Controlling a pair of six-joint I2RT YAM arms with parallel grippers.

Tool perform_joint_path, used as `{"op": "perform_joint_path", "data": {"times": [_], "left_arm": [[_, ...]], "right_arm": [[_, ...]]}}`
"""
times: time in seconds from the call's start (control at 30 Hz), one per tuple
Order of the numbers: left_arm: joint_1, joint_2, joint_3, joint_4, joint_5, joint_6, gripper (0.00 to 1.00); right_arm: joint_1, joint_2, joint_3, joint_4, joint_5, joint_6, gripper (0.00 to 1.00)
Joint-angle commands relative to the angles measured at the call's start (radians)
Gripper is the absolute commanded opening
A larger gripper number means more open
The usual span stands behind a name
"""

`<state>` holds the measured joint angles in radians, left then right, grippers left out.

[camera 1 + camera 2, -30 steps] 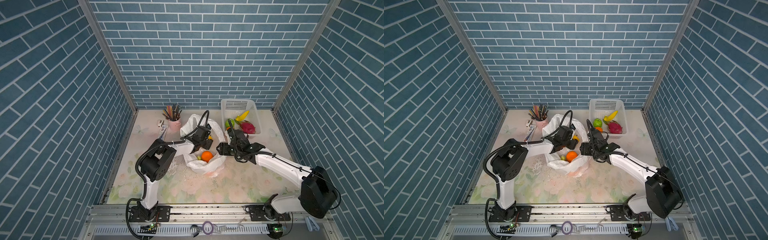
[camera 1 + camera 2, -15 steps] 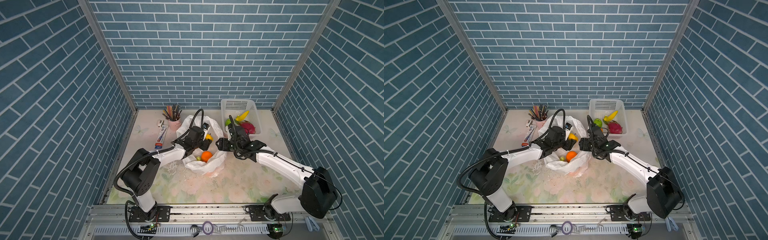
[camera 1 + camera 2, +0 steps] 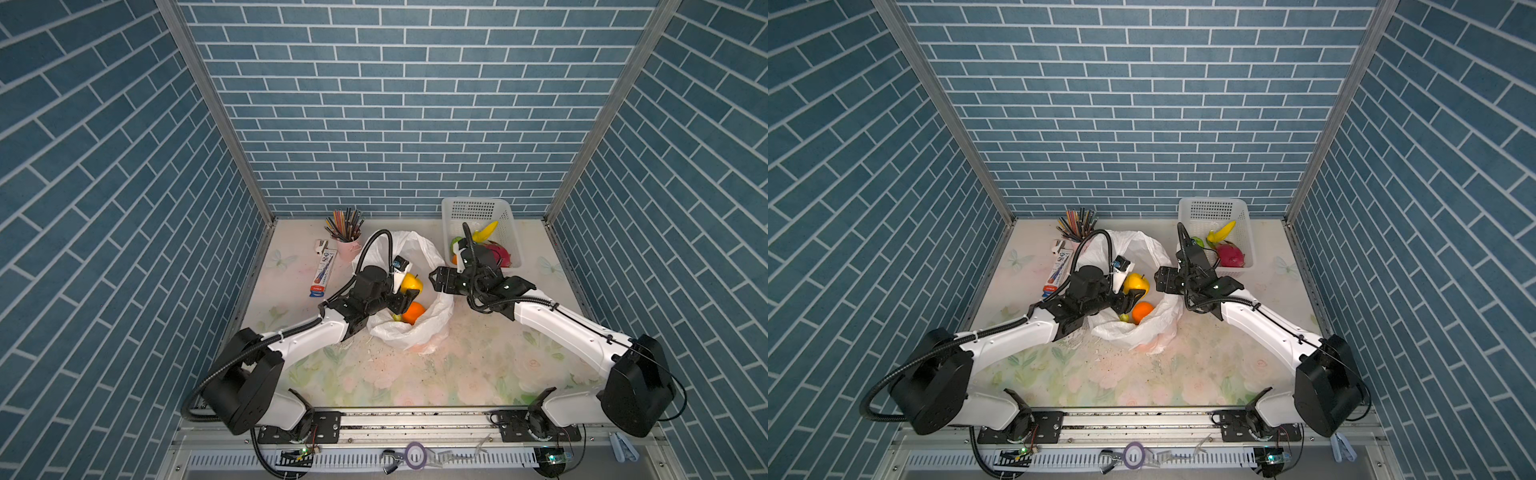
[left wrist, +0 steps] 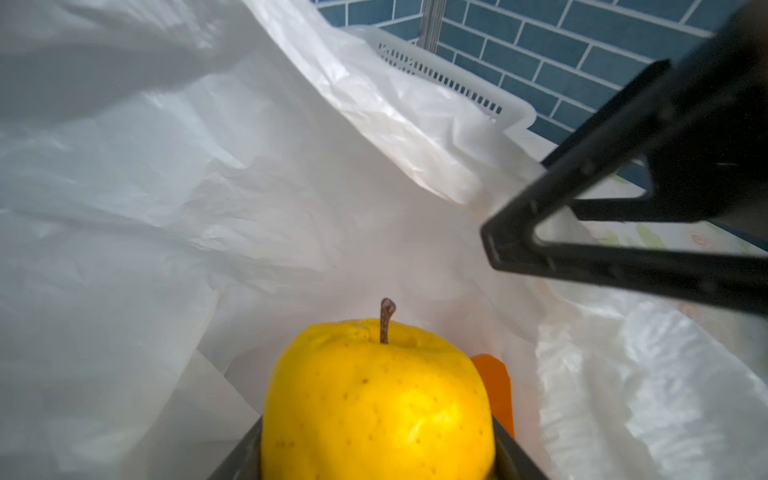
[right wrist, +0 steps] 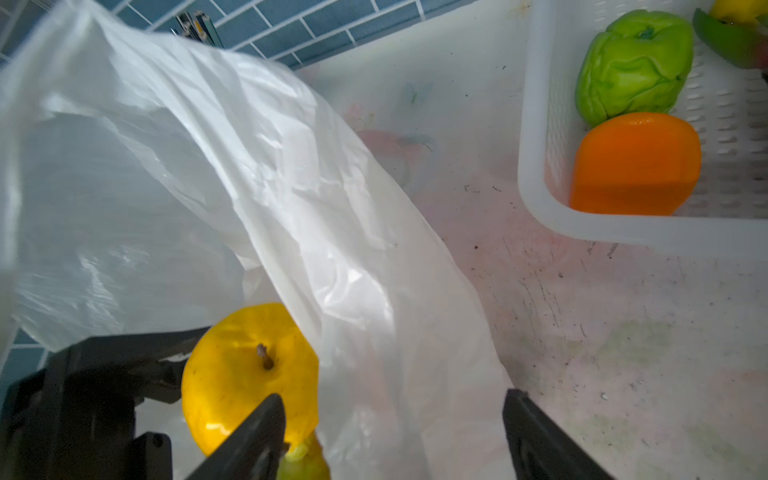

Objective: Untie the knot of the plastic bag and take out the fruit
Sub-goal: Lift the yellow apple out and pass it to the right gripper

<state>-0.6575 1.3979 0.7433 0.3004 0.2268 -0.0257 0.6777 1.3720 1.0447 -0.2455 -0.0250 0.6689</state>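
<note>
Since the plastic bag lies open with no knot, my left gripper squeezes the yellow apple at the bag's mouth. My right gripper is wide open and empty at the bag's rim. An orange waits inside; some fruit is in the basket beside the bag.

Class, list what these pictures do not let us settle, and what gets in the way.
Bottom of the plastic bag, both top views: the left gripper and folds hide anything under the orange.
Left gripper's fingertips, left wrist view: hidden behind the yellow apple.
Near corner of the basket, both top views: covered by the right arm.
</note>
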Motion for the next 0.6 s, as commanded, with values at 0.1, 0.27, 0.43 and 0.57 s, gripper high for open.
{"op": "perform_joint_path", "data": {"times": [0.1, 0.27, 0.43, 0.57], "left_arm": [[0.006, -0.105, -0.055, 0.135, 0.093, 0.080, 0.49], [0.006, -0.183, -0.082, 0.207, 0.142, 0.114, 0.49], [0.004, -0.244, -0.077, 0.237, 0.177, 0.147, 0.49], [0.002, -0.274, -0.066, 0.265, 0.197, 0.160, 0.49]], "right_arm": [[-0.003, -0.165, -0.003, 0.084, -0.035, 0.021, 0.88], [-0.004, -0.251, -0.018, 0.141, -0.112, -0.014, 0.88], [-0.003, -0.267, 0.012, 0.128, -0.243, -0.045, 0.95], [-0.002, -0.253, 0.032, 0.116, -0.350, -0.062, 0.98]]}}
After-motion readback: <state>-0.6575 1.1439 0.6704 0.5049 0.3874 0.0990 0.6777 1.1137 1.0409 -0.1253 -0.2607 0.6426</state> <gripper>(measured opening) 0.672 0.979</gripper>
